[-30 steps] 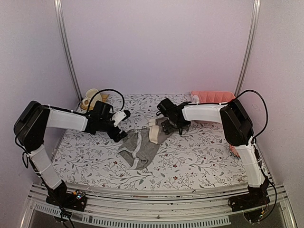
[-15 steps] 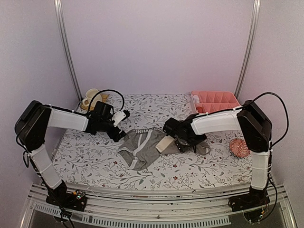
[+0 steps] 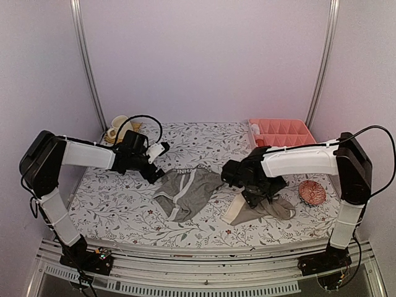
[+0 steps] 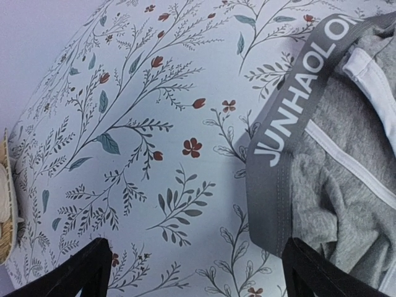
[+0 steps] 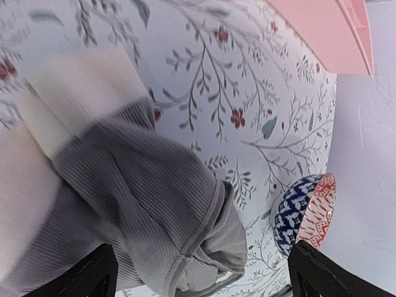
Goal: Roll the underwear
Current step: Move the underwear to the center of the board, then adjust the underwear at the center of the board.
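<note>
The floral-covered table [image 3: 124, 204] has a pink tray [image 3: 281, 131] at its far right. The grey briefs [image 3: 185, 190] with white edging lie crumpled near the middle, and the left gripper [image 3: 154, 175] hovers at their far-left edge, jaws spread and empty. The taupe briefs [image 3: 263, 210] with the cream waistband lie at front right under the right gripper [image 3: 255, 197], whose 2 fingers are also spread wide. A small patterned bowl [image 3: 311, 192] sits just to their right.
</note>
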You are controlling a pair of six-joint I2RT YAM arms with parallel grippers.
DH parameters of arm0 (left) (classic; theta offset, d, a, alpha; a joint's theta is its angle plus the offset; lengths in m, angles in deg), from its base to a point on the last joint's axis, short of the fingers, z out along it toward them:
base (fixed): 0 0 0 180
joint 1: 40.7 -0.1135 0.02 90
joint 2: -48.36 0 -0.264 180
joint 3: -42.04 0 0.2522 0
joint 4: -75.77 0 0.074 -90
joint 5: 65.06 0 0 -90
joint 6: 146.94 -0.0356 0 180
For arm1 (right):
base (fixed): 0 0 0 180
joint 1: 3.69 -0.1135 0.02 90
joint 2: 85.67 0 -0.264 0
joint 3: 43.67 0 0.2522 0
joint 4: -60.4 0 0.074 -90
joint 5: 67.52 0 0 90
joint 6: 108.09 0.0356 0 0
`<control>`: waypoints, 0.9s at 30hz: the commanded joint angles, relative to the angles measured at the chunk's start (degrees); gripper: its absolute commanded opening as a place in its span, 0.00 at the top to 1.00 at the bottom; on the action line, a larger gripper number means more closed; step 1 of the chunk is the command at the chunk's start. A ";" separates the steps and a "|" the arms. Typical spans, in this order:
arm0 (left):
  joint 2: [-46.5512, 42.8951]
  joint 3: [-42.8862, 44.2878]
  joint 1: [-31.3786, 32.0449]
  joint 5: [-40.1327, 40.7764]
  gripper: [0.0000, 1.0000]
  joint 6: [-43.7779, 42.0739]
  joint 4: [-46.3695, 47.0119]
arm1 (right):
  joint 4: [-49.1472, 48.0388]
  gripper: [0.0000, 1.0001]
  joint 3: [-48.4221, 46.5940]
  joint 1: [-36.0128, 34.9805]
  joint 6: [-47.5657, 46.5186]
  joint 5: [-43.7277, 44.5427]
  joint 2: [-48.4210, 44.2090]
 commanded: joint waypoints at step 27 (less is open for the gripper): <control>9.33 4.89 6.06 16.55 0.02 -7.36 -1.03 | -31.31 0.01 -29.53 1.97 -26.08 -19.03 22.73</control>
